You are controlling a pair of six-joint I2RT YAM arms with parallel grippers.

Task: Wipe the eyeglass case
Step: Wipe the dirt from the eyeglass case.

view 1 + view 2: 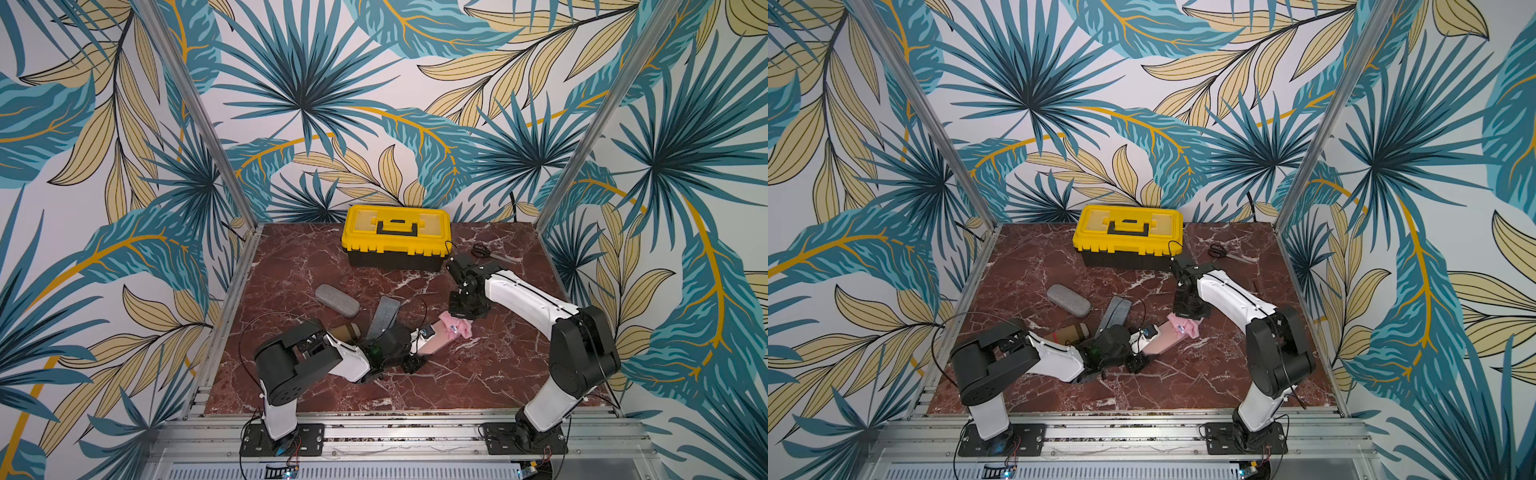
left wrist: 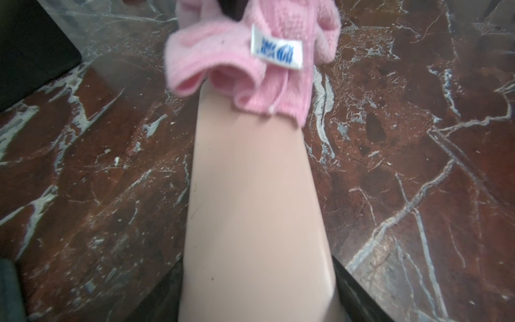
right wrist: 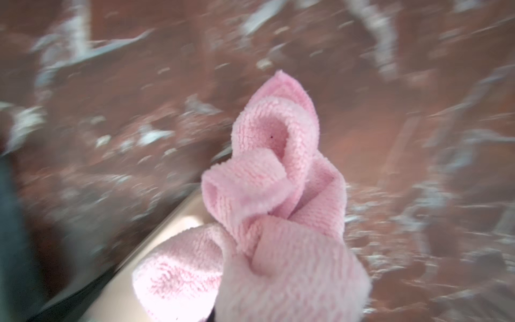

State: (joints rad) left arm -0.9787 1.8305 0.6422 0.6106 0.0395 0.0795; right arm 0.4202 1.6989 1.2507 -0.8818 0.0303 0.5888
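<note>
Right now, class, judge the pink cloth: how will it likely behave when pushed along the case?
Probably floppy: the pink cloth hangs in loose folds. Likely light, with a looped pile that grips rather than slips. It may bunch where it drapes over the eyeglass case.

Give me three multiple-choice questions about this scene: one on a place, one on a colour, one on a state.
1. Where is the yellow toolbox? A) near edge B) far back C) on an arm
2. What colour is the cloth? A) green B) white C) pink
3. The right end effector is: A) shut on the cloth B) open, empty C) gripping the toolbox
Answers: 1 B, it sits at the far edge in both top views; 2 C, pink in every view; 3 A, the cloth bunches out from it in the right wrist view.
</note>
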